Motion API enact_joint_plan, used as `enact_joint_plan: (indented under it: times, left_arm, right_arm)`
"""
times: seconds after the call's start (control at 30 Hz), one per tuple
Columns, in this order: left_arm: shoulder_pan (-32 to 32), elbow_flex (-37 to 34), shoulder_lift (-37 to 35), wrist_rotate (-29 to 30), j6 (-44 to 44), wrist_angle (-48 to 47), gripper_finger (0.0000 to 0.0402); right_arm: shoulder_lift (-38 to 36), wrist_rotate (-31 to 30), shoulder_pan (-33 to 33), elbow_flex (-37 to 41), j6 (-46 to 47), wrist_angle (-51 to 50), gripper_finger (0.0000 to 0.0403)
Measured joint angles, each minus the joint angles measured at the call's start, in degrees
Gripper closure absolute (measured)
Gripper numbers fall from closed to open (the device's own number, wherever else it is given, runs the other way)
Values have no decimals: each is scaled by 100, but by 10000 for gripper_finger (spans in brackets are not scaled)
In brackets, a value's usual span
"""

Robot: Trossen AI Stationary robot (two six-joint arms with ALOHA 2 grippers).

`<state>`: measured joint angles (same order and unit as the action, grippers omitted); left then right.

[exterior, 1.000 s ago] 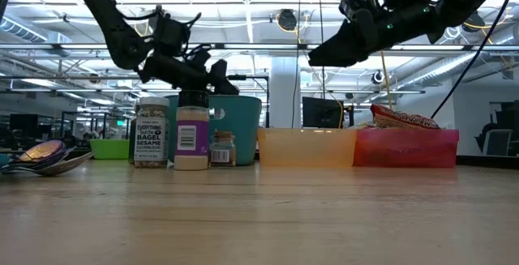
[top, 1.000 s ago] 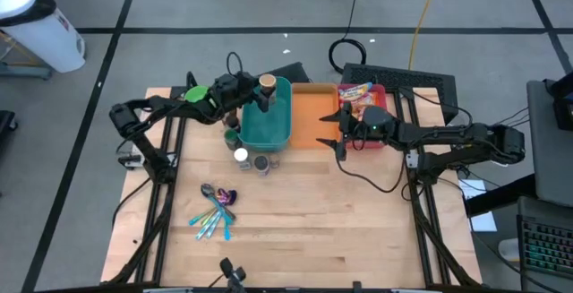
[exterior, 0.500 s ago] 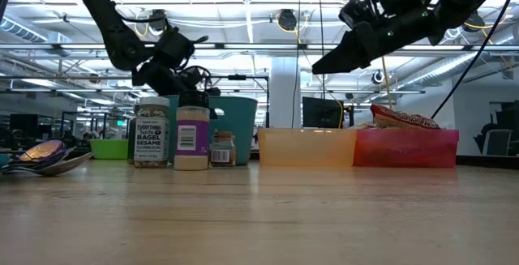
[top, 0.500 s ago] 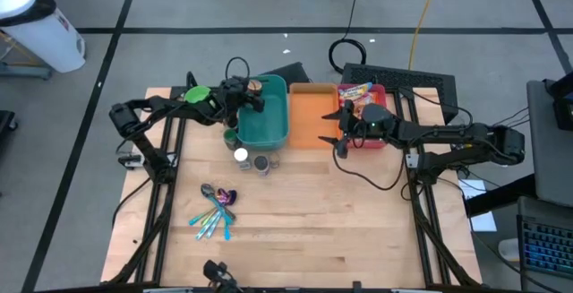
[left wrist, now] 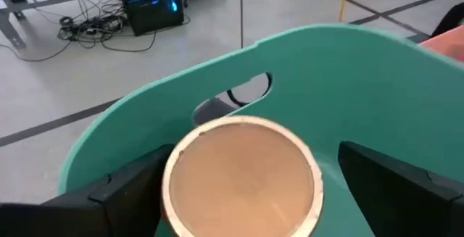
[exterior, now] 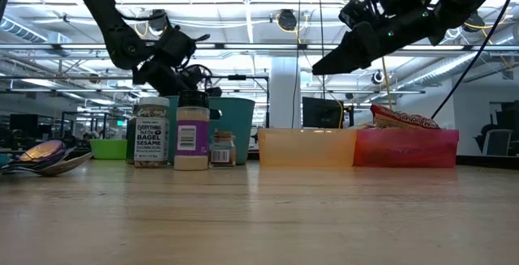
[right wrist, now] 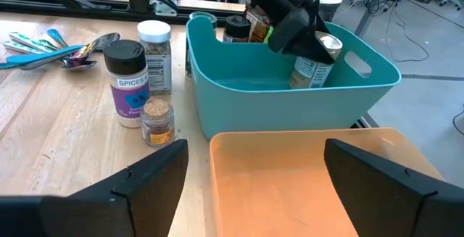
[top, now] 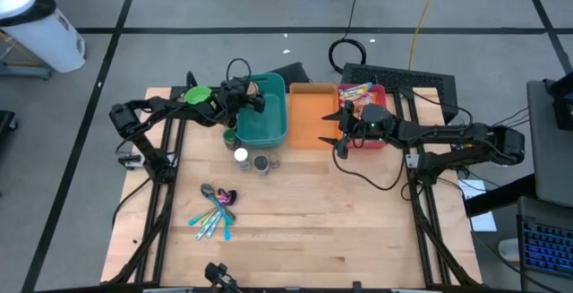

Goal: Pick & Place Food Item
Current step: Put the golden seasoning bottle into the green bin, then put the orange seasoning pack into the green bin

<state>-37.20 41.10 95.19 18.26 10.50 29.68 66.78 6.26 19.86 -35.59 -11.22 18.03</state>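
Wooden table (top: 295, 221) from above — left gripper (top: 253, 99) sits inside the teal bin (top: 269, 130). Left wrist: fingers (left wrist: 127, 193) spread beside the tan-lidded can (left wrist: 243, 175). Right wrist: can (right wrist: 313, 61) standing in the bin; right gripper (right wrist: 254, 186) spread wide, empty, over the orange bin (right wrist: 290, 179).

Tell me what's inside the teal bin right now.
Inside the teal bin stands one tan-lidded can, with the left hand around its top. From above, nothing else can be seen on the bin's floor.
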Motion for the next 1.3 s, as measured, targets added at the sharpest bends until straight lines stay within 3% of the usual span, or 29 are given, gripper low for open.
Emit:
enact_joint_plan:
  times: [0.23, 0.4, 0.5, 0.63, 0.73, 0.83, 1.03, 1.3]
  left_arm:
    - [184, 50, -608, -11, -347, 33, 8]
    - [324, 53, -1325, -14, -465, -553, 7]
    - [353, 307, -1903, -41, -145, -1916, 7]
    - [353, 1220, -2467, -103, 113, -4368, 7]
    - [375, 1926, -2544, -453, 166, -6092, 7]
    - [397, 2277, -2544, -602, 164, -7235, 7]
    - [336, 2041, -2511, -613, 231, -7733, 7]
    - [102, 1738, -2070, -883, 182, -7526, 7]
  right_arm:
    - [0, -9, 0, 0, 2, -113, 85]
    - [0, -11, 0, 0, 2, -145, 85]
    - [0, -13, 0, 0, -2, -174, 85]
    - [0, -15, 0, 0, -26, -169, 85]
    - [0, -15, 0, 0, -20, -167, 85]
    - [0, -15, 0, 0, -4, -169, 85]
    - [0, -15, -7, 0, 0, -172, 85]
    - [0, -15, -7, 0, 2, -167, 85]
